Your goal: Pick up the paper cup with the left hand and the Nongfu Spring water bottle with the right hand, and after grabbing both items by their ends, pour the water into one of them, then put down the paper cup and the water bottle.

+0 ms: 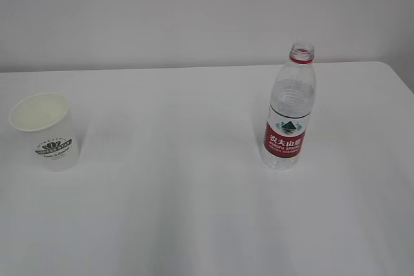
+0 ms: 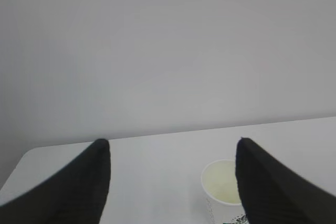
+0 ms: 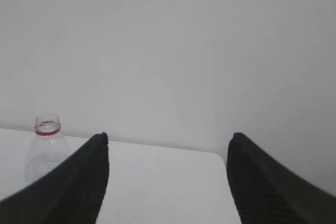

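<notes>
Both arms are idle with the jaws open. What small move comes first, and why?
Probably shift the left gripper right and forward toward the small white paper cup with the dark green logo. Its jaws stand open and empty, and the cup sits off-centre, behind the right finger. The tall clear plastic bottle with the red label stands untouched.

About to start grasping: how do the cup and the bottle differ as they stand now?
The cup is short, opaque white and wide-mouthed; the bottle is tall, clear, red-labelled and narrow-necked. The cup stands at the table's left, the bottle right of centre. Both are upright, uncovered and untouched.
</notes>
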### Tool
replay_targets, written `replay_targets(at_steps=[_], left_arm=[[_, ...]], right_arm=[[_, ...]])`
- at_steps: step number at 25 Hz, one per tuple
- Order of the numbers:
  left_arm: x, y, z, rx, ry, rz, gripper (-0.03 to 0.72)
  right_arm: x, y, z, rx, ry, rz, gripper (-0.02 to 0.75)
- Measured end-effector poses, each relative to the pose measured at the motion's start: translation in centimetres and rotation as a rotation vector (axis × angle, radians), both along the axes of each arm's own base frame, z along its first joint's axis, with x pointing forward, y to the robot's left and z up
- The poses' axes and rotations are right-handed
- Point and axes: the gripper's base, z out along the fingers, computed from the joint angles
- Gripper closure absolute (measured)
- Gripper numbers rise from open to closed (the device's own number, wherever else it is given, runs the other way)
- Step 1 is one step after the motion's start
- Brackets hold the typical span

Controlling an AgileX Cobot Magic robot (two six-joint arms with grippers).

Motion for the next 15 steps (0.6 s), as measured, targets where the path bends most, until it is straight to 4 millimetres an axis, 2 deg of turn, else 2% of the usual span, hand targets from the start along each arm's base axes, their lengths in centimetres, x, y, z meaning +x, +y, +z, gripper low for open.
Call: replay_targets(at_steps=[6, 15], left_arm=[[1.4, -0.1, -0.2, 0.002, 0.045, -0.002, 0.155], [3.4, -0.2, -0.1, 0.005, 0.036, -0.012, 0.156]], right_arm=[[2.4, 0.2, 0.6, -0.001, -0.028, 0.011, 0.201], [6.5, 0.6, 0.4, -0.004, -0.031, 0.027, 0.201]])
